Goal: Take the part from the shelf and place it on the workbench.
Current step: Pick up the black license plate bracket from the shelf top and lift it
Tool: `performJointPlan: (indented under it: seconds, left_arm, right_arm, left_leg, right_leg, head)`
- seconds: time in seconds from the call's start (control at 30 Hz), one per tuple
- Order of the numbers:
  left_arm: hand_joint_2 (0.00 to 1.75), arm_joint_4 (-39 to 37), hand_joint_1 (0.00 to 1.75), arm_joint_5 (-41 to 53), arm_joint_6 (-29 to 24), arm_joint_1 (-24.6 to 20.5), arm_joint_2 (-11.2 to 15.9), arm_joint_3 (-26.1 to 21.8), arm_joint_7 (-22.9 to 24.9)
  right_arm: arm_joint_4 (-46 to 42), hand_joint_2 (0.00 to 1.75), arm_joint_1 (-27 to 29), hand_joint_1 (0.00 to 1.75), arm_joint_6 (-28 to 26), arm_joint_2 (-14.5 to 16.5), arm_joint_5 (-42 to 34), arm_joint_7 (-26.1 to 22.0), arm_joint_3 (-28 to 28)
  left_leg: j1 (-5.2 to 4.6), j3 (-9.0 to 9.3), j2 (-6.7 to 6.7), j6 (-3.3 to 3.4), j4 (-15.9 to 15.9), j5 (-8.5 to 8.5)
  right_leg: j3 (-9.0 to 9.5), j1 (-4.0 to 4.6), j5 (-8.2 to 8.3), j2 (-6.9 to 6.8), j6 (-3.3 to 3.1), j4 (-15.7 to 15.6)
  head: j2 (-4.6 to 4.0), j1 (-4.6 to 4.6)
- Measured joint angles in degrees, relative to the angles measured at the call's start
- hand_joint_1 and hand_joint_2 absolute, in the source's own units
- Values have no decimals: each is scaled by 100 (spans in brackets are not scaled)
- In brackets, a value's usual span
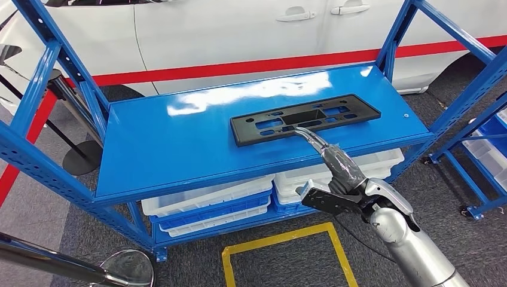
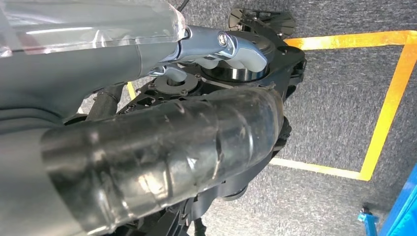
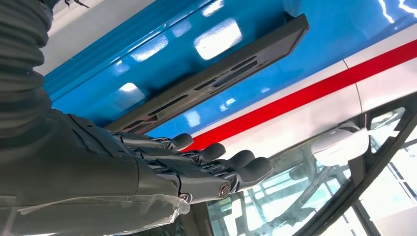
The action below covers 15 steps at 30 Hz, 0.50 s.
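The part [image 1: 305, 118], a flat black rectangular frame with cutouts, lies on the blue shelf top [image 1: 179, 143], right of centre. My right hand [image 1: 327, 154] reaches in from the lower right, its fingertips [image 1: 304, 131] at the part's near edge. In the right wrist view the fingers [image 3: 221, 167] are stretched out side by side, holding nothing, just short of the part [image 3: 211, 81]. My left hand [image 2: 162, 147] hangs low over the grey floor with nothing in it, its fingers apart.
White and blue bins [image 1: 209, 203] sit on the lower shelf. A white car stands behind, with a red barrier belt in front of it. Yellow floor tape [image 1: 281, 245] marks a square in front. A chrome stanchion [image 1: 60, 263] is at the lower left, another blue rack [image 1: 484, 149] at the right.
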<state>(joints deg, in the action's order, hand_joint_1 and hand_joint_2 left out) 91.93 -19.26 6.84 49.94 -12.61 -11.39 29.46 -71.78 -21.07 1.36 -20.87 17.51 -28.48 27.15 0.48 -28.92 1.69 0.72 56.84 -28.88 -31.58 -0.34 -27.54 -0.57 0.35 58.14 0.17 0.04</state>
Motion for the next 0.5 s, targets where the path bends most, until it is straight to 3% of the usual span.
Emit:
performJointPlan:
  seconds: [0.1,0.13,0.17,0.23,0.3,0.37,0.5]
  left_arm:
    - [0,-64,0,81,-88,-137,7,15,-8]
    - [0,-309,0,164,-180,-482,24,43,-34]
    - [0,-823,0,239,-276,-1052,50,95,-111]
    - [0,-2547,0,292,-389,-2506,115,241,-528]
    - [0,-4206,0,261,-405,-3525,153,368,-1025]
    - [0,-5317,0,249,-401,-4052,184,459,-1256]
    - [0,-6636,0,245,-362,-4470,272,570,-1376]
  right_arm:
    - [78,175,-76,0,-199,47,225,186,47]
    - [311,175,-253,0,-522,162,581,421,147]
    - [720,175,-525,0,-991,360,1133,730,307]
    - [1812,175,-1175,0,-1935,887,2450,1149,751]
    - [2655,175,-1596,0,-2348,1334,3251,1187,1140]
    - [3191,175,-1809,0,-2417,1602,3366,1162,1387]
    - [3819,175,-2031,0,-2424,1794,3264,1159,1625]
  left_leg:
    - [-5,-17,-1,2,1,6]
    - [-15,-31,-4,6,-9,23]
    - [-35,-51,-11,11,-20,47]
    - [-66,-75,-24,21,-43,89]
    - [-73,-79,-13,26,-37,108]
    - [-71,-78,-4,34,-17,129]
    - [-71,-138,-17,47,36,133]
  right_leg:
    - [-2,-11,8,-3,2,-2]
    - [-9,-26,23,-7,4,-5]
    - [-22,-46,41,-17,8,-7]
    - [-50,-74,74,-33,10,-5]
    - [-68,-76,102,-24,6,1]
    - [-83,-73,124,-15,5,5]
    - [-125,-71,137,-28,24,12]
  head:
    - [0,1]
    - [0,1]
    - [0,1]
    - [0,2]
    - [0,-1]
    - [0,-4]
    - [0,-5]
